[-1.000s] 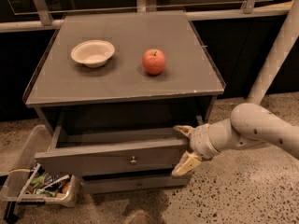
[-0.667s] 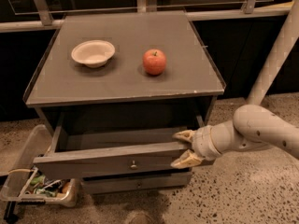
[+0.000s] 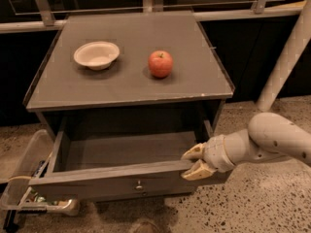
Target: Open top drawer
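Note:
The top drawer (image 3: 112,178) of the grey cabinet is pulled out toward me, showing its shallow grey interior (image 3: 126,152). Its front has a small brass knob (image 3: 139,184) at centre. My gripper (image 3: 193,161) is at the drawer's right front corner, its cream fingers (image 3: 197,170) closed around the top edge of the drawer front, one above and one below. The arm reaches in from the right.
On the cabinet top (image 3: 131,89) sit a white bowl (image 3: 96,55) and a red apple (image 3: 160,63). A clear plastic bin (image 3: 26,188) with small items stands on the floor at the lower left. A pale diagonal post (image 3: 286,57) stands at the right.
The drawer has slid further out toward me, exposing more of its interior. My gripper moved with it, now holding the right end of the drawer front.

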Controlling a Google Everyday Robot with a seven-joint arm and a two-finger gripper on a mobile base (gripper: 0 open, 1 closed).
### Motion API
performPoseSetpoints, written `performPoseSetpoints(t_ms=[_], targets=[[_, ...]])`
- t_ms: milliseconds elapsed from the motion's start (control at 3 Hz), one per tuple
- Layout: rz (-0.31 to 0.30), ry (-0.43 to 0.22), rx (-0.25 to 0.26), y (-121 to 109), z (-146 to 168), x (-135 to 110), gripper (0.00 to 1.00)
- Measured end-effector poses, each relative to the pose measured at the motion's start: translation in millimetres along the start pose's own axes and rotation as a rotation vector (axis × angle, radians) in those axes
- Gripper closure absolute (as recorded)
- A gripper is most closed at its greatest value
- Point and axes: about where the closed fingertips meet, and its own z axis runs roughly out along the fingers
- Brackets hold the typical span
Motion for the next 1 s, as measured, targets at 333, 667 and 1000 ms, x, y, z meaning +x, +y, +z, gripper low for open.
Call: performPoseSetpoints(t_ms=[333, 667, 1000], targets=[[0.0, 0.0, 0.0, 0.0, 0.0, 0.0, 0.89], [0.0, 0.0, 0.0, 0.0, 0.0, 0.0, 0.66], [0.0, 0.0, 0.0, 0.0, 0.0, 0.0, 0.42]])
